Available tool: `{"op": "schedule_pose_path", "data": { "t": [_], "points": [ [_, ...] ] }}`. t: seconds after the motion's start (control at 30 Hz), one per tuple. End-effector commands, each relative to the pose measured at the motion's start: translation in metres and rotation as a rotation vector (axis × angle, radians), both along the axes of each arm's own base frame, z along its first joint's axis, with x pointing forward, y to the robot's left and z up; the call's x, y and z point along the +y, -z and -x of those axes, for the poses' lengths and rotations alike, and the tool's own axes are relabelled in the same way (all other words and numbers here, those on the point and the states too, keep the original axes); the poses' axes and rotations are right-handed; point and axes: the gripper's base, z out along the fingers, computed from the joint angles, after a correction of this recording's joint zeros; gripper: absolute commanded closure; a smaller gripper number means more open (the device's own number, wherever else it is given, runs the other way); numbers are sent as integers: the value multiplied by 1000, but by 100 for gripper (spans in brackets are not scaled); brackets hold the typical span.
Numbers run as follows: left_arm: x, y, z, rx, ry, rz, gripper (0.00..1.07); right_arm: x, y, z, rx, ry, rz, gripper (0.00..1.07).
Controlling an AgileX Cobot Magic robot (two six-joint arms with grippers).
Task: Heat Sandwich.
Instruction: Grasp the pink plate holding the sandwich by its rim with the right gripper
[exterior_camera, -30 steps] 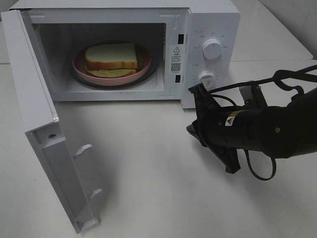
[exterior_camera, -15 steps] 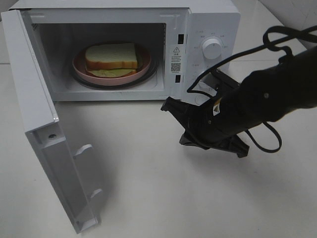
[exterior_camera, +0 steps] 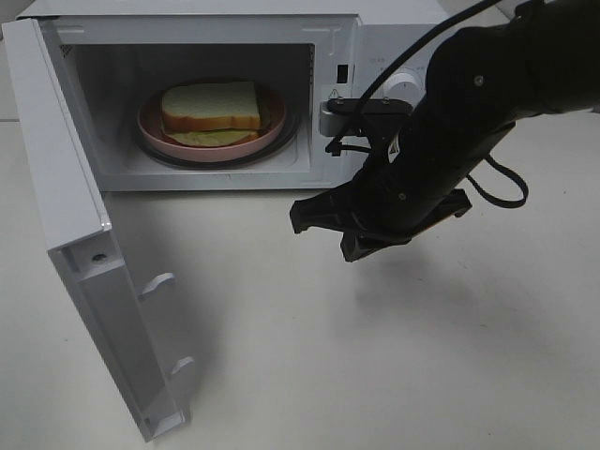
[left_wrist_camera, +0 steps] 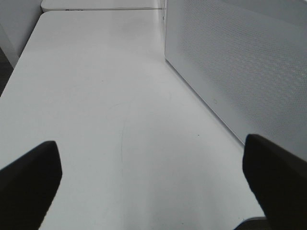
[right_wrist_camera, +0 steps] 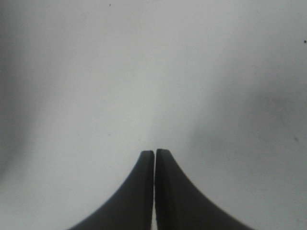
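high view: the thick white-bread sandwich with pale green filling point(exterior_camera: 210, 106) sits on a round pink plate point(exterior_camera: 155, 137), mid-floor in the white microwave point(exterior_camera: 328, 28); its white door point(exterior_camera: 56, 187) hangs open. the black right gripper point(exterior_camera: 300, 216) hovers over the white worktop point(exterior_camera: 309, 356), toward its back edge.

left wrist: the black left gripper point(left_wrist_camera: 152, 167) gapes wide and empty beside a perforated white panel point(left_wrist_camera: 240, 72) (possibly the door).

right wrist: jaws pinched together, holding nothing. the next job looks like shutting the door, so push its outer face near the free edge, slowly.
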Motion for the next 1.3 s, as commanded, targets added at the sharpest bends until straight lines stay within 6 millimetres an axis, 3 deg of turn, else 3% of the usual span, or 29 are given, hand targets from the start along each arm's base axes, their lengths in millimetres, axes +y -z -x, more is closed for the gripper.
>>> {"op": "schedule_pose_path", "data": {
  "t": [0.03, 0.37, 0.8, 1.2, 1.3],
  "points": [
    [0, -1, 1, -18, 1, 5, 9, 1, -9, 2, -4, -184, 65, 104],
    [0, -1, 1, -18, 1, 5, 9, -1, -13, 6, -39, -733, 221, 102],
    [0, -1, 1, -18, 1, 5, 9, -3, -13, 5, -151, -1255, 344, 98],
    [0, -1, 1, -18, 1, 5, 9, -6, -13, 2, -211, -1539, 441, 92],
    [0, -1, 1, -18, 1, 5, 9, -5, -14, 1, -235, -1540, 446, 80]
  ]
}}
